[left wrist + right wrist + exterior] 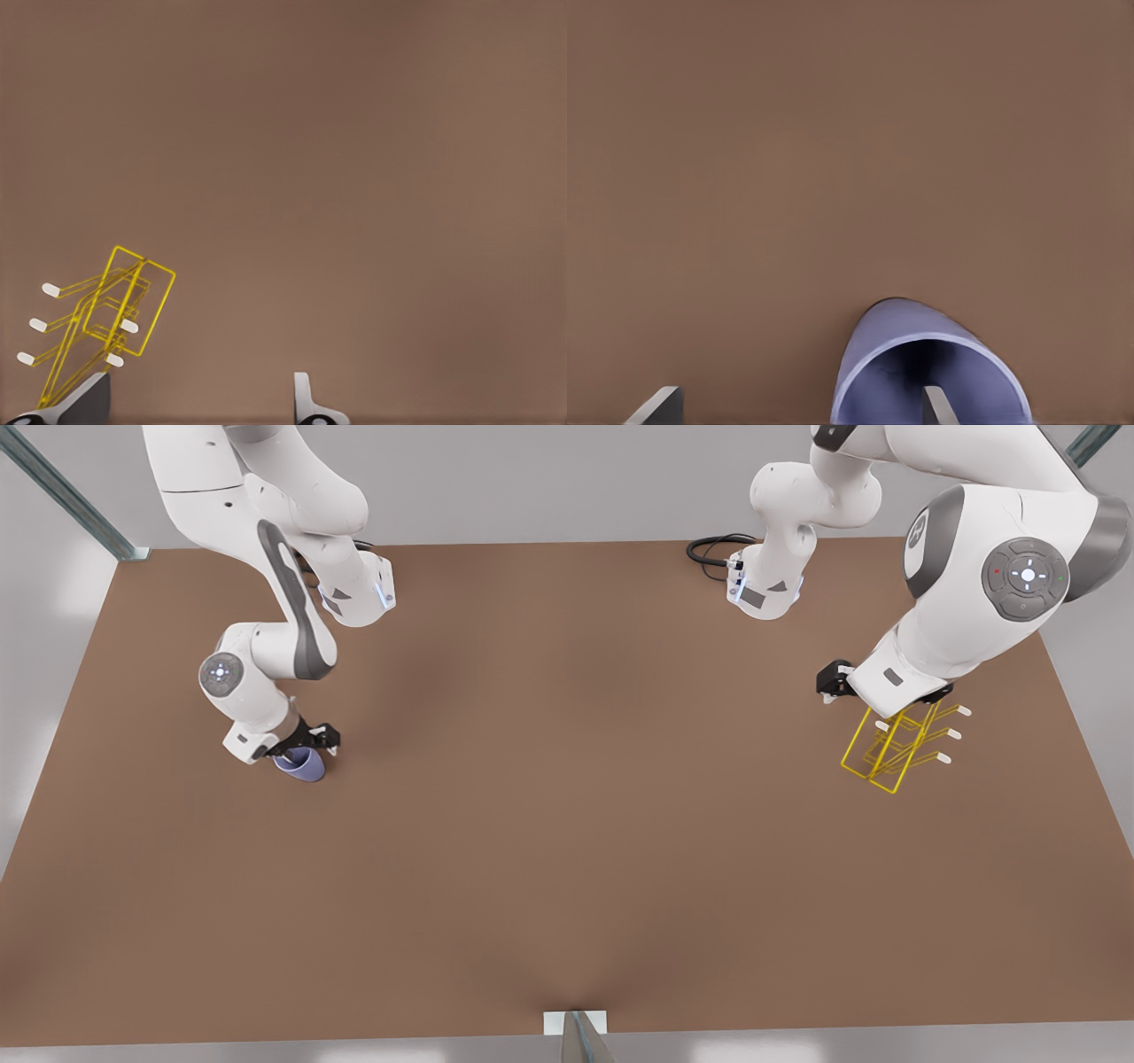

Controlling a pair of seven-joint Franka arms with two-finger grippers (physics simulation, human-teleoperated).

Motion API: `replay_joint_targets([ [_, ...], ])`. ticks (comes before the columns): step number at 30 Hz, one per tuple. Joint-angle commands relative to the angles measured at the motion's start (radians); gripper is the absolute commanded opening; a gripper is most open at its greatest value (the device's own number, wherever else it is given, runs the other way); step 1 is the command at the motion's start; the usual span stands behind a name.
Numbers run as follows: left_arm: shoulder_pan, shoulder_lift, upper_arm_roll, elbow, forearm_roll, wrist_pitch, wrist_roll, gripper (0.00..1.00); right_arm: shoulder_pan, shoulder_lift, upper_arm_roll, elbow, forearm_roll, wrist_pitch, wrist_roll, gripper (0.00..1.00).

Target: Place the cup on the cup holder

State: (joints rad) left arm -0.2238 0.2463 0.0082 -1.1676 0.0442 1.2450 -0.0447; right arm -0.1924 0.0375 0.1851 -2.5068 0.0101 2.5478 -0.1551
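The lavender-blue cup (pixel 302 765) sits on the brown table at the front view's left, and its open mouth (pixel 930 381) faces the right wrist camera. My right gripper (pixel 306 746) is directly over it and open. One finger (pixel 937 405) reaches into the mouth and the other (pixel 657 405) is well outside the wall. The yellow wire cup holder (pixel 895 748) with white-tipped prongs stands at the front view's right. My left gripper (pixel 193 403) hangs open just above it, with the cup holder (pixel 115 319) close beside one finger (pixel 81 400).
A black cable (pixel 711 550) lies coiled at the back by one arm's base. Metal posts (pixel 66 491) stand at the back corners, and a white bracket (pixel 576 1023) sits at the table's front edge. Wide bare tabletop (pixel 567 779) separates the cup from the holder.
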Motion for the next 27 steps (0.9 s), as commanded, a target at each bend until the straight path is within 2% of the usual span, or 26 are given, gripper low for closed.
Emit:
replay_joint_targets([
  [1,0.000,-0.002,-0.001,0.002,0.000,-0.002,0.000,1.00,0.005,0.002,0.002,-0.003,0.001,0.011,-0.040,1.00],
  [4,-0.003,-0.002,-0.001,0.000,0.000,-0.002,0.000,1.00,0.005,0.007,0.002,-0.040,0.001,0.081,-0.040,1.00],
  [20,-0.006,-0.001,-0.001,0.000,0.000,-0.002,0.000,1.00,0.005,0.074,0.002,-0.043,-0.035,0.180,-0.040,1.00],
  [21,-0.006,-0.001,-0.001,0.000,0.000,-0.002,0.000,1.00,0.005,0.076,0.002,-0.041,-0.035,0.180,-0.040,0.98],
  [22,-0.006,-0.001,-0.001,-0.001,0.000,-0.004,0.000,1.00,0.005,0.076,0.002,-0.041,-0.035,0.180,-0.040,0.89],
  [23,-0.006,-0.001,-0.001,-0.001,0.000,-0.009,0.000,1.00,0.005,0.078,0.002,-0.041,-0.035,0.180,-0.040,0.86],
  [25,-0.008,-0.001,-0.001,-0.001,0.000,-0.010,0.000,1.00,0.005,0.081,0.002,-0.040,-0.036,0.180,-0.040,0.81],
  [27,-0.014,-0.001,-0.001,0.000,0.000,-0.010,0.000,1.00,0.004,0.084,0.000,-0.040,-0.039,0.181,-0.040,0.81],
])
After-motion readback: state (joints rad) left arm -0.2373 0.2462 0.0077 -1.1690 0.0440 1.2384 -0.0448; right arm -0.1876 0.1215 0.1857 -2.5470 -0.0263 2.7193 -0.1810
